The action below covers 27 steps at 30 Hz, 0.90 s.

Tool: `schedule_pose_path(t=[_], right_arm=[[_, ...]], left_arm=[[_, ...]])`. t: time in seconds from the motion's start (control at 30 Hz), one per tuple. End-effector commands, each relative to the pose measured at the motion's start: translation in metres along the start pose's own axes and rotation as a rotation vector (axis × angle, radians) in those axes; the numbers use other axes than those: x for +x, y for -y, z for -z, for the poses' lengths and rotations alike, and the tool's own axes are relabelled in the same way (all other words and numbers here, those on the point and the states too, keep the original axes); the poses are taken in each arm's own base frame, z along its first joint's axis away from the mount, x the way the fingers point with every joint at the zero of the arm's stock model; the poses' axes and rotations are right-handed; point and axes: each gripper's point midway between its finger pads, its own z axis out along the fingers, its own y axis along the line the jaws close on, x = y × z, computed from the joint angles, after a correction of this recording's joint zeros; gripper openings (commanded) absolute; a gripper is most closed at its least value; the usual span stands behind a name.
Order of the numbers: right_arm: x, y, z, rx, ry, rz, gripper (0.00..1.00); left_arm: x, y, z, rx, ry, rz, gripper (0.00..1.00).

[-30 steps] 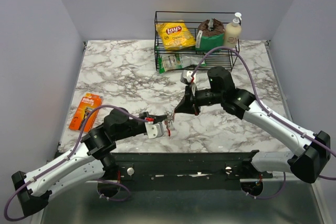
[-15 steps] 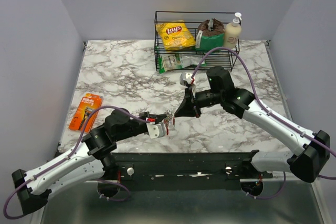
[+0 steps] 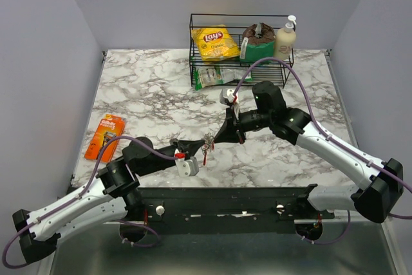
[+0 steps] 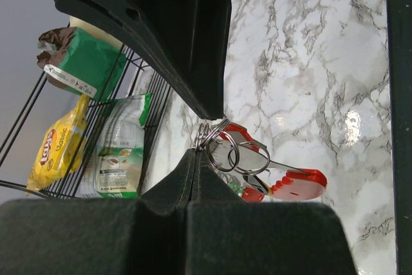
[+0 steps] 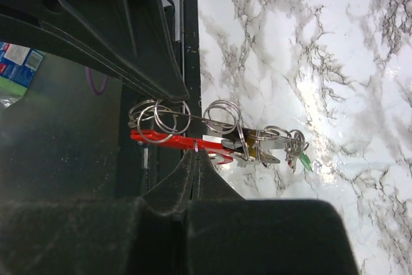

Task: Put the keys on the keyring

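Keyring [image 5: 222, 102]: silvery coils beside red loop [image 5: 164, 138]

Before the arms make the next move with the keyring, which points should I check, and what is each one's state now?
1. Left gripper shut at the rings: ok.
2. Right gripper shut at the red loop: ok.
3. Green-tagged key hanging from the rings: ok.
4. One ring pried open for threading: cannot tell.
5. Razor pack away from both grippers: ok.
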Motion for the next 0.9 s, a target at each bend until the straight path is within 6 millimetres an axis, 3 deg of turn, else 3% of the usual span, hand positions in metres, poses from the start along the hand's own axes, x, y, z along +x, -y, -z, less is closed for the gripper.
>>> schedule_pose_path(t=[0.0, 0.87], right_arm=[[-0.012, 0.000, 0.003, 0.006, 0.017, 0.018, 0.00], [-0.020, -0.014, 0.010, -0.027, 0.041, 0.043, 0.00]], left_arm=[[-0.019, -0.005, 0.000, -0.012, 0.083, -0.033, 0.00], [0.003, -0.002, -0.014, 0.017, -0.025, -0.002, 0.00]])
